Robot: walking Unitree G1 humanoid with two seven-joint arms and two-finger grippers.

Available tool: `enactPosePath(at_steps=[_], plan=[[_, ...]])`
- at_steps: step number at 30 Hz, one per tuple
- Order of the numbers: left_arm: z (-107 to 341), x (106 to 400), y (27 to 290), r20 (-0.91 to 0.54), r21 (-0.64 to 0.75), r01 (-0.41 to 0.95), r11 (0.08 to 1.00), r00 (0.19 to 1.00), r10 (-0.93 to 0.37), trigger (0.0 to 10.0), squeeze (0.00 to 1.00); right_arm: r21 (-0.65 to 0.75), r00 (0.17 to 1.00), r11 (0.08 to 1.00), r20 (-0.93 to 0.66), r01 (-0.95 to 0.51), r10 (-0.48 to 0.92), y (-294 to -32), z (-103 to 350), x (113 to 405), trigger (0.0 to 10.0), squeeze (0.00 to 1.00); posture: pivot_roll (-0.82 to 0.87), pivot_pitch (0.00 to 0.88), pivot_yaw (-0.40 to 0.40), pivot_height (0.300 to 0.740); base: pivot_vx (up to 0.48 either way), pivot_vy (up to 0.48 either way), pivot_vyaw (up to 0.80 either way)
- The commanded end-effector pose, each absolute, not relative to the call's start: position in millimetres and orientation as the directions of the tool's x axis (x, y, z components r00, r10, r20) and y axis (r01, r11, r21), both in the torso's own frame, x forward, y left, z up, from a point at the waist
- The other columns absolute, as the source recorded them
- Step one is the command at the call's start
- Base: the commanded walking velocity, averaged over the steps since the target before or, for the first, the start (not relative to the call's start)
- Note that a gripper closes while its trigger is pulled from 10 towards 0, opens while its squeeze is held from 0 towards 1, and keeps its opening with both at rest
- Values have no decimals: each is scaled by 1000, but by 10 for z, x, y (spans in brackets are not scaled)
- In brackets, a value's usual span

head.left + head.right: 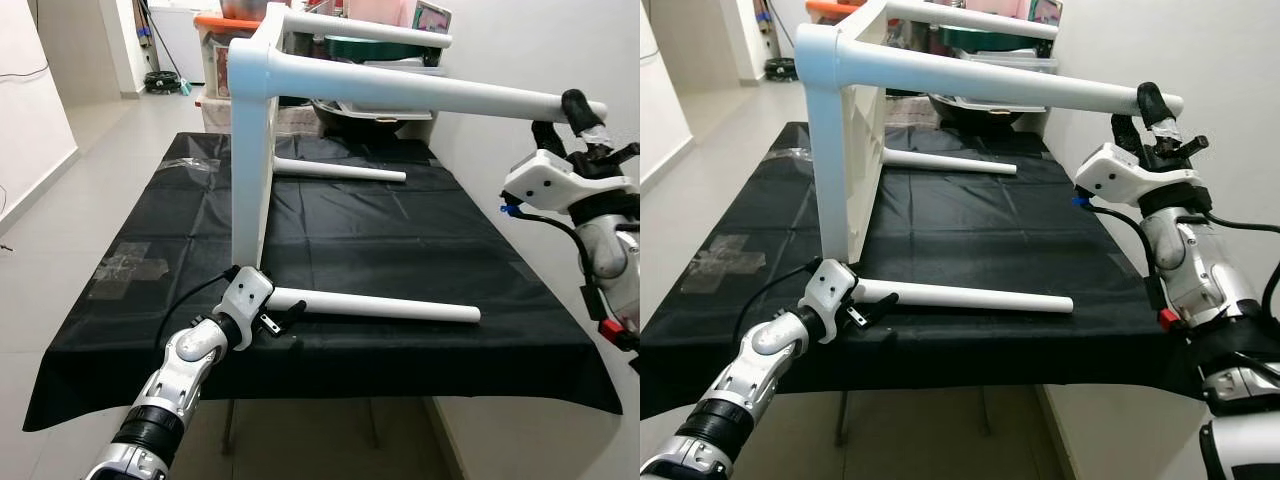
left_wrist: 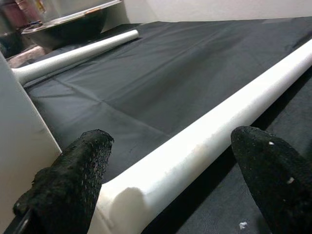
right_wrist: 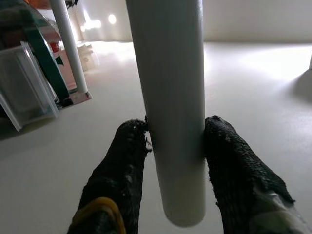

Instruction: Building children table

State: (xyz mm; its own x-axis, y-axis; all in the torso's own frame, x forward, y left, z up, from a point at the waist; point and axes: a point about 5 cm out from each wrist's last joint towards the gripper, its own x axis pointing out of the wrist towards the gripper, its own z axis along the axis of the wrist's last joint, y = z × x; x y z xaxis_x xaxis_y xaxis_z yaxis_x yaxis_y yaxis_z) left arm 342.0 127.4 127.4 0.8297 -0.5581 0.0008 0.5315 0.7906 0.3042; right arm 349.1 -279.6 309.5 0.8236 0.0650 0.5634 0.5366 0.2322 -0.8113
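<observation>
The white children's table stands on its side on a black cloth covering the work surface, its flat top vertical and its round, smooth legs pointing horizontally toward the robot's right. Two legs are raised; the upper near leg extends to the right gripper, whose two black fingers are pressed against either side of it near its free end — a firm pinch. Two further white legs lie on the cloth: the far leg and the near leg along the front edge. The left gripper sits at the near leg's table-side end, fingers spread on both sides of the tube without closing on it.
</observation>
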Motion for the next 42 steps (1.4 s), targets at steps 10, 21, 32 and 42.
enactPosePath(at_steps=[10,21,32,42], plan=[[1286,3448,1268,7,309,535,787,826,-564,10000,0,-828,853,270,520,491,43,-2714,3083,3616,10000,1000,68,0,-99,740,0,0,0],[1282,3453,1277,7,310,533,787,827,-563,10000,0,-864,883,227,468,450,29,-2719,3025,3680,10000,0,67,0,-102,740,0,0,0],[1273,3503,1315,-8,315,529,788,831,-556,10000,0,-862,889,268,456,431,36,-2692,3041,3708,0,0,63,0,-105,740,0,0,0],[1306,3595,1382,-29,307,521,796,842,-539,10000,0,-847,885,311,464,431,39,-2649,3035,3700,0,0,55,0,-99,740,0,0,0]])
